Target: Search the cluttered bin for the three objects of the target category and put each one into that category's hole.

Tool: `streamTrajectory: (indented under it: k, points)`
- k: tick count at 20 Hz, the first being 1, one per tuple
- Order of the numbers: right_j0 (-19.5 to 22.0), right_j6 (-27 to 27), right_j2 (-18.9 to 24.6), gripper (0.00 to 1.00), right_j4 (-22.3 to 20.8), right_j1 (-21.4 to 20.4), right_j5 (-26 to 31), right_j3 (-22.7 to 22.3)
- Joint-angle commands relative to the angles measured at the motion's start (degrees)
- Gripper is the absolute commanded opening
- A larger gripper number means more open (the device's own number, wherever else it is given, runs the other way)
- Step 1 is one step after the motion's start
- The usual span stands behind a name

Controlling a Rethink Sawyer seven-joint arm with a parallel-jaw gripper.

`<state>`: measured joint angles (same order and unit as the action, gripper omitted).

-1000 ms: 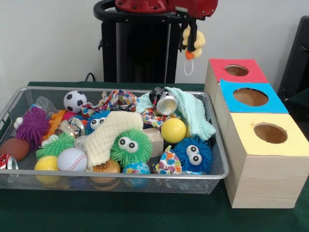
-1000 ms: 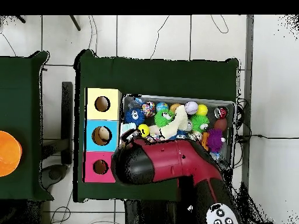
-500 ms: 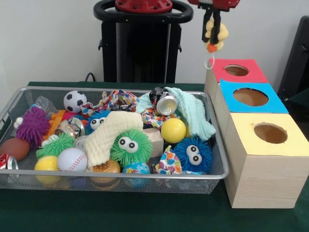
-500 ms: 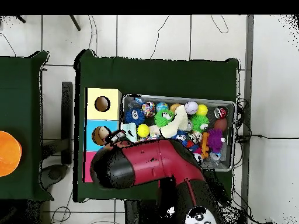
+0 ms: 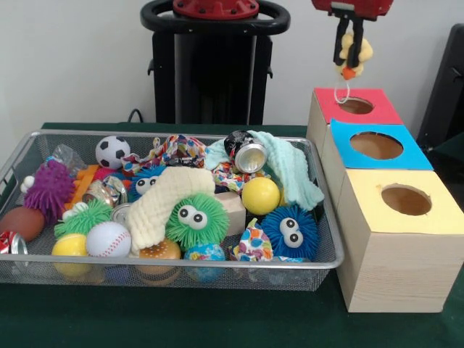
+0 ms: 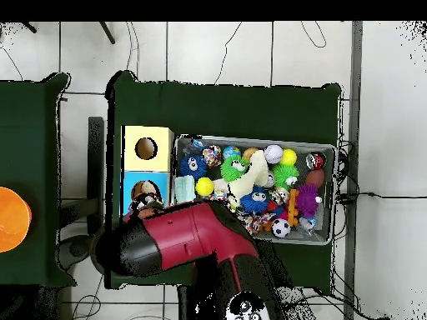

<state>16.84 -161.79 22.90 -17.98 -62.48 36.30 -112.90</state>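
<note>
Front view: gripper [image 5: 351,48] clamped on yellow duck toy [image 5: 353,54], hanging in clear air above red box hole [image 5: 355,106], its loop just over the rim. Overhead: arm [image 6: 179,242] hides red box; bin [image 6: 327,150] stays cluttered.

Arm [image 6: 179,242]: glossy red shell, rounded black joint cap at 9 o'clock end, black link toward 6 o'clock with white round marking. Gripper [image 5: 351,45]: slim black fingers under red housing. Pedestal [image 5: 214,61]: black column, black ring top, red hub.
</note>
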Motion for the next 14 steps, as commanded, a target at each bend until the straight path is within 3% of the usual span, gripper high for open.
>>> streamTrajectory:
  k: [1,3,11,14]
  points:
    - [-2.8,-5.0,-4.8,0.00,-2.1,3.8,-3.7,-1.9]
    - [-4.3,-5.5,-6.8,0.00,-4.1,4.0,-3.4,-1.5]
    - [-6.9,-5.1,-10.9,0.00,-5.4,5.7,-7.7,-2.7]
    - [-7.6,-4.1,-12.1,0.00,-6.1,6.7,-6.5,-2.6]
